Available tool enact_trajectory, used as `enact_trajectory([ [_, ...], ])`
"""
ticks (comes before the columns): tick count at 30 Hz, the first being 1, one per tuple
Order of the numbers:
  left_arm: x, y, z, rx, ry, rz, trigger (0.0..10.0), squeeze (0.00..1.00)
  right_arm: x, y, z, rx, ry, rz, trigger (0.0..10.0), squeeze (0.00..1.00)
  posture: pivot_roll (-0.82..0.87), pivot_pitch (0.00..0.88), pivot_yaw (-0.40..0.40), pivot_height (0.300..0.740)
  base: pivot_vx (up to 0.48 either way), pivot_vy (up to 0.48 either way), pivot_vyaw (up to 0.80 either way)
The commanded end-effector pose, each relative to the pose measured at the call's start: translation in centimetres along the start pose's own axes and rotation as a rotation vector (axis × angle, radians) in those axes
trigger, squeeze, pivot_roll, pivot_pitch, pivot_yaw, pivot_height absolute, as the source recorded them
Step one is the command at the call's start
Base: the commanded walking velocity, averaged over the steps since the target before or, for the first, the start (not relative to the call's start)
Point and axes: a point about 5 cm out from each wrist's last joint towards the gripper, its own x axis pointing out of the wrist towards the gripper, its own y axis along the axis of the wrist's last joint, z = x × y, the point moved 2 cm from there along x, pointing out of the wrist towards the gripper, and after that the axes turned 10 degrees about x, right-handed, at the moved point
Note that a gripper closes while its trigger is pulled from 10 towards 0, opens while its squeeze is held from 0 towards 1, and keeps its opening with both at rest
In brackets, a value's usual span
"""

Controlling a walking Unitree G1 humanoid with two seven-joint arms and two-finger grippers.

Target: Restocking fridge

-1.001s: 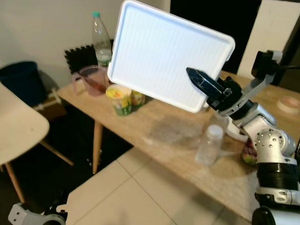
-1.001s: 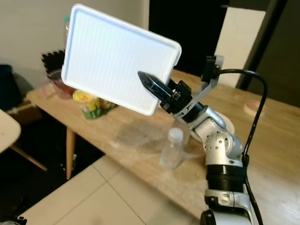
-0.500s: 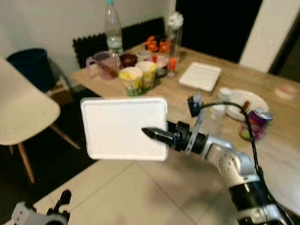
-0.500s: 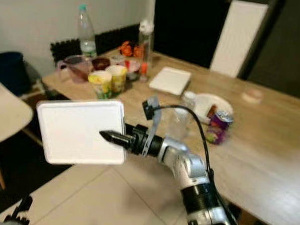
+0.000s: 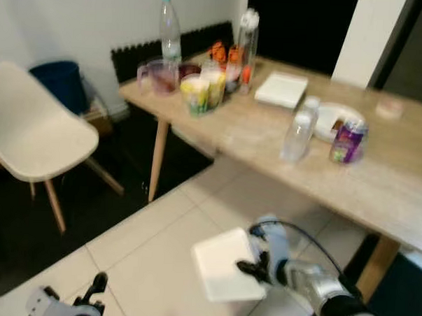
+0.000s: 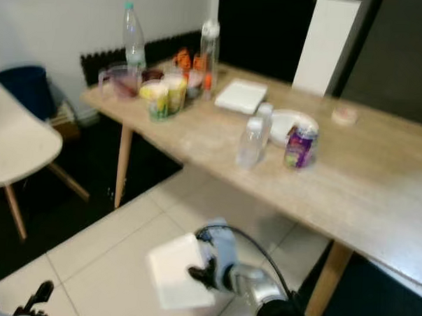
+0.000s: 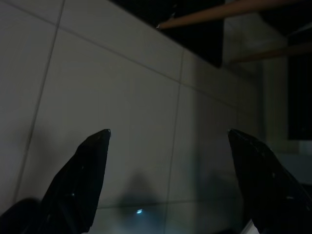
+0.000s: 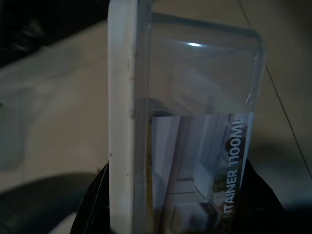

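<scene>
I'm holding the right gripper (image 5: 252,269) low over the tiled floor (image 5: 151,246), jaws clamping a clear plastic container (image 8: 195,141) with a white lid (image 5: 227,265), well apart from the table (image 5: 268,143). The left gripper (image 7: 168,180) is hanging near the floor with its jaws spread wide on nothing. A white chair (image 5: 37,133) is sitting off to my left, with bottles and cups crowding the table.

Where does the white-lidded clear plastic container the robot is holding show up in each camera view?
Left eye view: white-lidded clear plastic container low, centre-right, over the floor tiles.
Right eye view: low centre.
Right wrist view: close up, edge-on, held by the right end effector.
Shared landmark: purple drink can on the table.
</scene>
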Motion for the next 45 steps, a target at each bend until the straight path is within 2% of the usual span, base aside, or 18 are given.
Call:
enact_trajectory([
  [1,-0.3,-0.9,-0.1,0.013,0.008,-0.040,10.0,0.00,-0.6,-3.4,1.8,0.007,-0.126,-0.062,10.0,0.00,-0.03,0.000,0.026,0.740,-0.356,0.000,0.00],
  [2,-0.3,-1.1,-0.2,0.017,0.011,-0.046,10.0,0.00,-1.2,-5.0,2.7,0.011,-0.184,-0.095,10.0,0.00,-0.03,0.000,0.026,0.740,-0.356,0.000,0.00],
  [3,-0.4,-1.2,-0.3,0.020,0.014,-0.052,10.0,0.00,-1.7,-6.5,3.6,0.057,-0.237,-0.117,10.0,0.00,-0.03,0.000,0.026,0.740,-0.356,0.000,0.00],
  [5,-0.5,-1.2,-0.4,0.022,0.015,-0.055,10.0,0.00,-2.1,-7.3,4.0,0.093,-0.267,-0.127,10.0,0.00,-0.03,0.000,0.026,0.740,-0.356,0.000,0.00],
  [6,-0.6,-1.5,-0.5,0.030,0.019,-0.069,10.0,0.00,-3.5,-10.1,5.4,0.182,-0.368,-0.157,10.0,0.00,-0.03,0.000,0.027,0.740,-0.356,0.000,0.00],
  [7,-0.6,-1.5,-0.5,0.030,0.019,-0.069,10.0,0.00,-3.5,-10.1,5.4,0.182,-0.368,-0.157,10.0,0.00,-0.03,0.000,0.027,0.740,-0.356,0.000,0.00],
  [11,-0.8,-2.0,-0.6,0.041,0.022,-0.091,10.0,0.00,-5.7,-13.9,6.6,0.246,-0.477,-0.225,10.0,0.00,-0.04,0.000,0.034,0.740,-0.355,0.000,0.00],
  [15,-0.9,-2.2,-0.7,0.048,0.025,-0.102,10.0,0.00,-6.2,-14.8,6.8,0.281,-0.499,-0.232,10.0,0.00,-0.04,0.000,0.036,0.740,-0.354,0.000,0.00],
  [19,-1.4,-3.1,-1.1,0.065,0.041,-0.140,10.0,0.00,-8.2,-17.8,7.4,0.351,-0.597,-0.291,10.0,0.00,-0.04,0.000,0.040,0.740,-0.355,0.000,0.00],
  [25,-1.9,-4.1,-1.5,0.067,0.064,-0.178,10.0,0.00,-8.6,-18.0,7.8,0.376,-0.637,-0.282,10.0,0.00,-0.04,0.000,0.039,0.740,-0.356,0.000,0.00],
  [32,-2.6,-5.5,-2.0,0.060,0.119,-0.229,10.0,0.00,-8.3,-16.7,8.3,0.337,-0.655,-0.270,10.0,0.00,-0.04,0.000,0.025,0.740,-0.178,0.000,0.00],
  [34,-2.8,-5.7,-2.2,0.060,0.138,-0.237,10.0,0.00,-8.2,-16.4,8.4,0.306,-0.652,-0.278,10.0,0.00,-0.04,0.000,0.022,0.740,0.000,0.000,-0.66],
  [45,-2.8,-6.4,-2.0,0.101,0.163,-0.272,10.0,0.00,-7.9,-15.4,8.8,0.296,-0.664,-0.265,10.0,0.00,-0.04,0.000,0.016,0.740,0.000,0.000,-0.66],
])
